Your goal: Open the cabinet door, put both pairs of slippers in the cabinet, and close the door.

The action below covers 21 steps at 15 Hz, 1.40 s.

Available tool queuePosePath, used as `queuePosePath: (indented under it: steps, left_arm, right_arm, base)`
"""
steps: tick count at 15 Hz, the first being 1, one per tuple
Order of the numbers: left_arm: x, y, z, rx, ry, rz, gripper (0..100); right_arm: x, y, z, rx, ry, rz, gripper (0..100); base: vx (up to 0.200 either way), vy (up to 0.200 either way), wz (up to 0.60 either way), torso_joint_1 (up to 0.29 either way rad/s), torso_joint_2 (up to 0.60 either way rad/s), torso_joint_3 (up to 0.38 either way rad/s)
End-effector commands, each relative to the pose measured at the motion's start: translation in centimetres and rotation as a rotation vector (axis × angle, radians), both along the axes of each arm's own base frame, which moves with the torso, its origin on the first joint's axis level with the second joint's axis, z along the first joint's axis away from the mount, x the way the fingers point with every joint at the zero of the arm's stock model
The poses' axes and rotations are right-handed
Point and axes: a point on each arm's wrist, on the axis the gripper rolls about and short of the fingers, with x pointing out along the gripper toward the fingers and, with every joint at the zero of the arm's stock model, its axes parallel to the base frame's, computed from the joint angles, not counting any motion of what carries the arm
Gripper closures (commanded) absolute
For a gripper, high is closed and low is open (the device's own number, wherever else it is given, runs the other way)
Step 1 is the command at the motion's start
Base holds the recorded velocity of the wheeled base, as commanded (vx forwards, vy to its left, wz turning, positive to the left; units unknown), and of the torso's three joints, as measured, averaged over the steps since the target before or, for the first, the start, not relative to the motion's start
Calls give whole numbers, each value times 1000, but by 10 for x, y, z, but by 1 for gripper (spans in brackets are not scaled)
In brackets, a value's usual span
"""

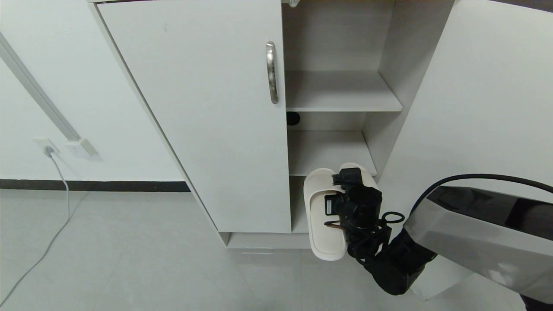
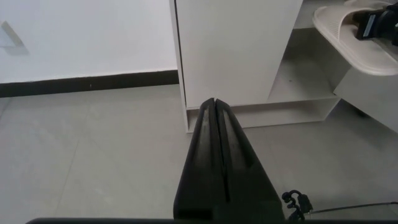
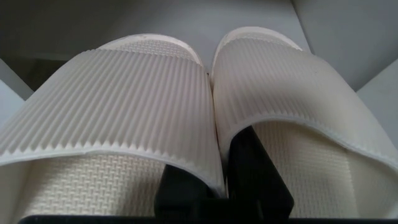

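Observation:
A pair of cream slippers (image 1: 322, 216) hangs side by side in front of the white cabinet's lower right opening, toes toward the shelves. My right gripper (image 1: 349, 178) is shut on the pair, its black fingers (image 3: 255, 174) pinching the two inner edges together under the ribbed straps (image 3: 124, 106). The cabinet's right door (image 1: 475, 108) stands swung open; the left door (image 1: 207, 108) with its metal handle (image 1: 271, 71) is closed. My left gripper (image 2: 214, 124) is shut and holds nothing, low over the floor facing the cabinet base, with the slippers (image 2: 354, 43) off to one side.
Inside are an upper shelf (image 1: 341, 93), a middle shelf (image 1: 328, 151) and a bottom compartment (image 1: 298, 211). A small black round object (image 1: 293, 118) sits under the upper shelf. A wall socket (image 1: 47, 149) with a grey cable (image 1: 60, 216) is at the left, over open tiled floor.

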Motion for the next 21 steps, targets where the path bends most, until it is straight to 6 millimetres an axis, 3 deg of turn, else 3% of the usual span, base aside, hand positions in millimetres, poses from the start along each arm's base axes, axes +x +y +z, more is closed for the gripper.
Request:
queuePosePath:
  steps: [1, 8, 14, 21]
  left_arm:
    - [0, 0, 0, 1, 2, 0, 100]
    - [0, 0, 0, 1, 2, 0, 100]
    - [0, 0, 0, -1, 2, 0, 100]
    - [0, 0, 0, -2, 2, 8, 100]
  right_arm:
    - [0, 0, 1, 1, -1, 0, 100]
    - [0, 1, 0, -11, 0, 1, 100]
    - [15, -18, 7, -2, -16, -57, 100]
    - [19, -23, 8, 0, -18, -72, 100]
  base:
    - [200, 200, 0, -2, -2, -2]
    - [200, 200, 0, 2, 4, 0]
    - [33, 0, 0, 0, 0, 0]
    - [0, -29, 0, 0, 0, 1]
